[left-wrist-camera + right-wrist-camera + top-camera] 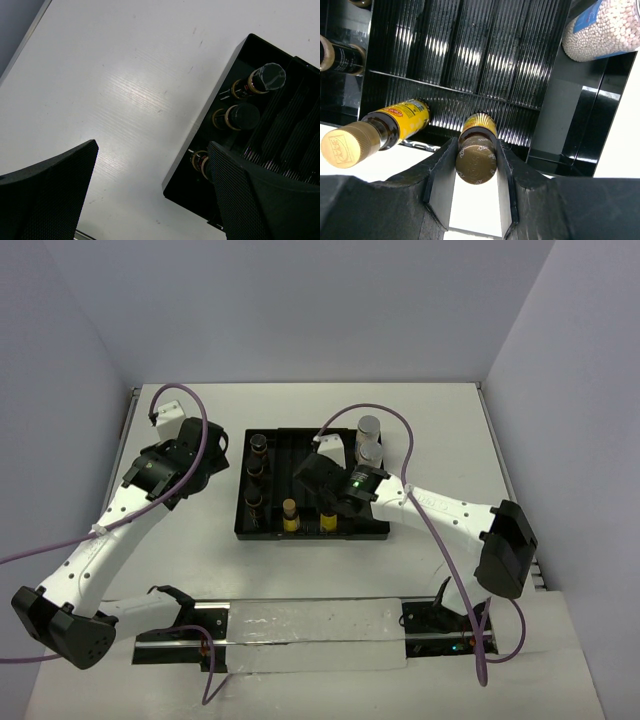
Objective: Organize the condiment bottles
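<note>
Right wrist view: a small yellow-labelled dark glass bottle with a gold cap [476, 159] is seen clamped at the cap between the two fingers of the right gripper [476, 145]. It stands in the front row of the black ribbed plastic tray [470, 45], just beside a second yellow-labelled bottle [402, 120]. A white bead-filled bottle with a blue label [602, 30] is shown in the side compartment, with a taller grey-capped bottle [369, 427] beyond it in the overhead view. Three dark brown jars with black caps [255, 472] are lined along the tray's left column. The left gripper [152, 150] is held spread open and empty above the white table [115, 85], beside the tray. The step in hand is judged to be the seating of the yellow pair side by side; a release and a straight lift clear of the neighbouring cap would be called for next. A red mark is visible on the yellow label and a square emblem on the neighbour's cap, but no wording can be read.
</note>
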You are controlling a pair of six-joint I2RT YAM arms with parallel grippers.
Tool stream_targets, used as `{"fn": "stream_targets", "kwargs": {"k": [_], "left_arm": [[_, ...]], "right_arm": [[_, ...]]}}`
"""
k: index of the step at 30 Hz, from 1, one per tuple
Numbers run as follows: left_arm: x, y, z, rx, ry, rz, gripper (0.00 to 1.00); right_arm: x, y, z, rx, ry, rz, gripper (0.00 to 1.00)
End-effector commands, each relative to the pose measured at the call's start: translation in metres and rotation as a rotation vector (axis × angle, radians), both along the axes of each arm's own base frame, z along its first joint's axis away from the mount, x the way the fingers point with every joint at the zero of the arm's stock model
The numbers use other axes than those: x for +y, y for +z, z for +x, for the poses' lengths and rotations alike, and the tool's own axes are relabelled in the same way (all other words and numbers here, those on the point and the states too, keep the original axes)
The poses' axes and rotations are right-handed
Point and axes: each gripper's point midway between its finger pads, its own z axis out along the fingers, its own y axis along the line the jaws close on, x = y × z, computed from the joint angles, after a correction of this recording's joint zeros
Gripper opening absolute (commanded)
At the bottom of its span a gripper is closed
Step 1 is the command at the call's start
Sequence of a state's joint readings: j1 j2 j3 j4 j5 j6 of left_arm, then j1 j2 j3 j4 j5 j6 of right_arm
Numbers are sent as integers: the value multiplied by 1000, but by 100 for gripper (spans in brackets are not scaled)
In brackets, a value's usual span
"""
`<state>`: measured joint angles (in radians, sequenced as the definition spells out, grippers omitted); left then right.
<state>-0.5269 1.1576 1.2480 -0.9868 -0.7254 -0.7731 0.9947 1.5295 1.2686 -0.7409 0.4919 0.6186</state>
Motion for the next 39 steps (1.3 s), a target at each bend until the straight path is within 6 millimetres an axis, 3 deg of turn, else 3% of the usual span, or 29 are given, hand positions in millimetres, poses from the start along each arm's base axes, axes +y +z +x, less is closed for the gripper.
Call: {"fn": "stream_targets", "kwargs": {"k": [1, 5, 7, 14, 18, 20, 25, 29, 39], "left_arm": [[3, 14, 1, -41, 10, -16, 99], [3, 13, 0, -39, 9, -15, 99], [3, 13, 0, -38, 10, -16, 99], [4, 14, 0, -44, 11, -18, 99], [3, 14, 0, -44, 8, -18, 99], [3, 15, 0, -44, 7, -21, 99], [2, 18, 1, -63, 3, -36, 99], [0, 19, 2, -61, -3, -36, 99], [-2, 20, 5, -64, -9, -44, 99]], "right_arm": [[12, 17, 9, -64, -17, 71, 49], [11, 26, 11, -77, -23, 78, 88], [11, 34, 12, -92, -30, 86, 99], [-13, 87, 22, -192, -100, 113, 100], [-45, 105, 29, -222, -177, 154, 100], [-74, 114, 34, -245, -244, 197, 100], [-147, 114, 33, -289, -424, 227, 100], [-188, 97, 23, -279, -536, 191, 100], [-218, 84, -1, -286, -610, 196, 100]]}}
